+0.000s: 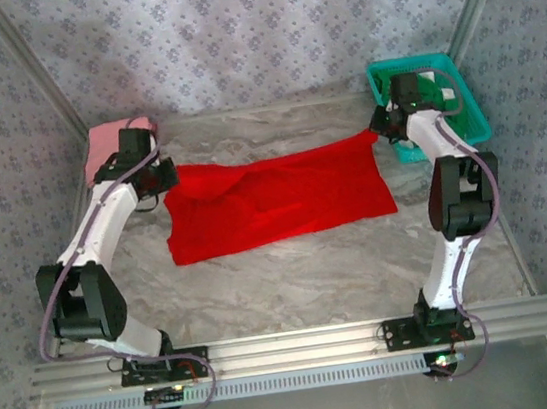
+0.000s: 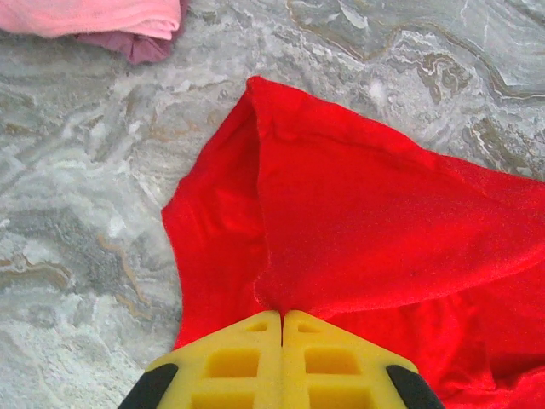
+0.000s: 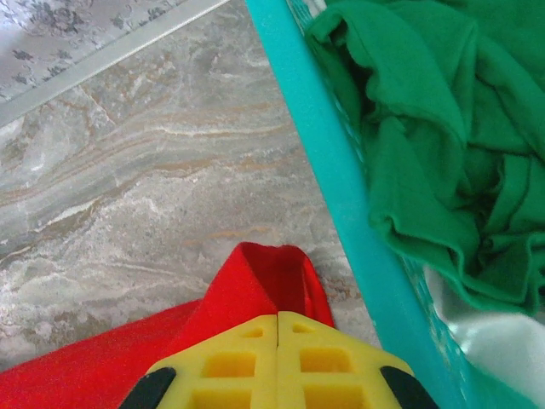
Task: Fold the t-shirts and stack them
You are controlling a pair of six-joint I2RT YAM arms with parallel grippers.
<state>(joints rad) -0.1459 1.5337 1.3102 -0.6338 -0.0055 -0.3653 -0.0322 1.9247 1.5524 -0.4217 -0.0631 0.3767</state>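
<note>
1. The red t-shirt [image 1: 283, 198] lies spread and wrinkled across the middle of the table [image 1: 294, 282]. Its long side runs from 9 to 3 o'clock in the top view.
2. The left gripper [image 1: 162, 184] sits at the shirt's 10 o'clock corner. In the left wrist view its yellow fingers [image 2: 247, 358] are pressed together, and creases in the red cloth [image 2: 383, 239] run into the tips, so I read it as clamped on that corner.
3. The right gripper [image 1: 379, 130] is at the shirt's 2 o'clock corner. In the right wrist view its fingers [image 3: 315, 362] are likewise together, and a peak of red cloth [image 3: 260, 277] pokes out past them, so that corner is pinched.
4. Step in hand, as I judge it: both far corners are held, ready to let down the far edge of the red shirt.
5. The next move calls for opening both grippers and letting the far edge down onto the table.
6. The most open table lies at 6 o'clock, between the shirt and the arm bases.
7. At 10 o'clock the pink t-shirt [image 1: 109, 145] lies folded, near the left gripper but apart from the red cloth.
8. At 2 o'clock the teal basket [image 1: 473, 113] holds the crumpled green t-shirt [image 3: 426, 128]. Its rim [image 3: 341, 187] runs just beside the right gripper, so a falling corner could snag there.
</note>
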